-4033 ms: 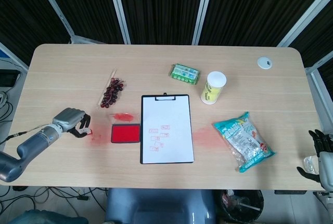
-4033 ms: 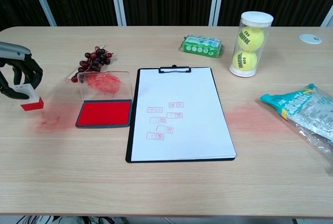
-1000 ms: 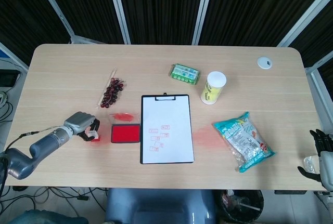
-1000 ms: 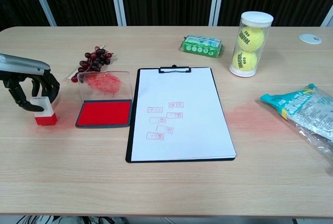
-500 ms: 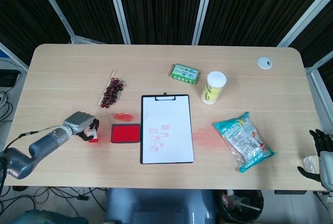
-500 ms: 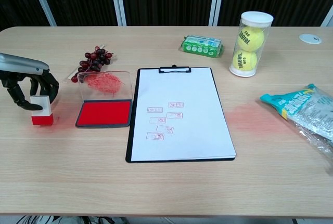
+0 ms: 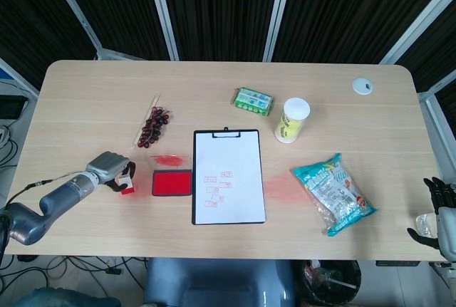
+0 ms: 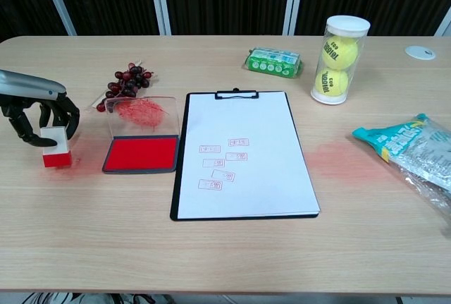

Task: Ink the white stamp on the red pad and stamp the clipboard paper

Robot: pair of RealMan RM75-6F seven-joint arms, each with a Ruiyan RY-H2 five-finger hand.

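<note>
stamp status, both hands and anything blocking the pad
Left robot hand grips white stamp, left of the red pad. Right robot hand idle at table edge, holding nothing. Path to the pad unobstructed.

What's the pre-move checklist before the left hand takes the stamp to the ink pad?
1. Left hand holds the white stamp with red base: ok.
2. Stamp clear of the table: cannot tell.
3. Red ink pad in its black tray uncovered, clear lid tipped back: ok.
4. Path from stamp to pad free of objects: ok.
5. White paper on the black clipboard flat, blank space left: ok.
6. Right hand away at the table edge: ok.
</note>
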